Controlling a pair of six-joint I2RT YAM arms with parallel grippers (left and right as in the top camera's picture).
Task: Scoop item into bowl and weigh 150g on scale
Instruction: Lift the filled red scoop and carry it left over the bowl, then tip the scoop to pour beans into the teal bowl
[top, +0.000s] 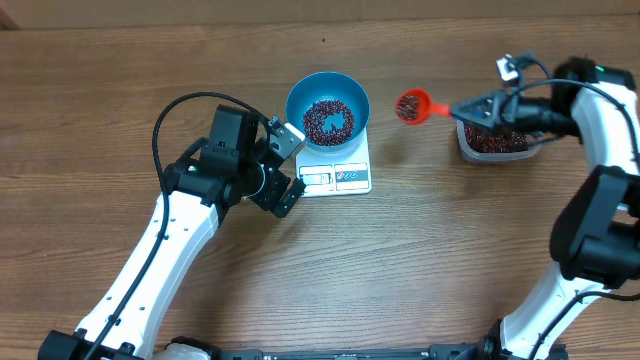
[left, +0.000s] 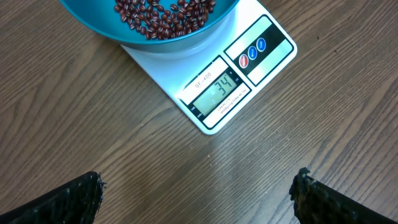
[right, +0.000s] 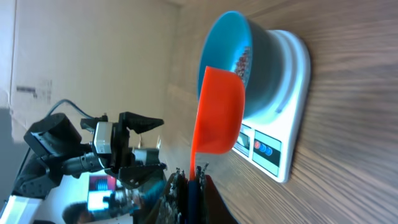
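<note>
The blue bowl (top: 328, 95) stands on the white scale (top: 340, 178) and holds a layer of red-brown beans (top: 328, 120). In the left wrist view the scale's display (left: 217, 93) reads 34 below the bowl (left: 149, 34). My left gripper (top: 292, 168) is open just left of the scale, with bare table between its fingertips (left: 81, 196). My right gripper (top: 462, 108) is shut on the handle of a red scoop (top: 411, 105). The scoop carries beans and hangs level between the bowl and the tub. The right wrist view shows the scoop (right: 217, 112) in front of the bowl (right: 261, 56).
A clear plastic tub (top: 495, 142) with more beans sits at the right, under my right gripper. The left arm lies across the table's lower left, and the right arm runs down the right edge.
</note>
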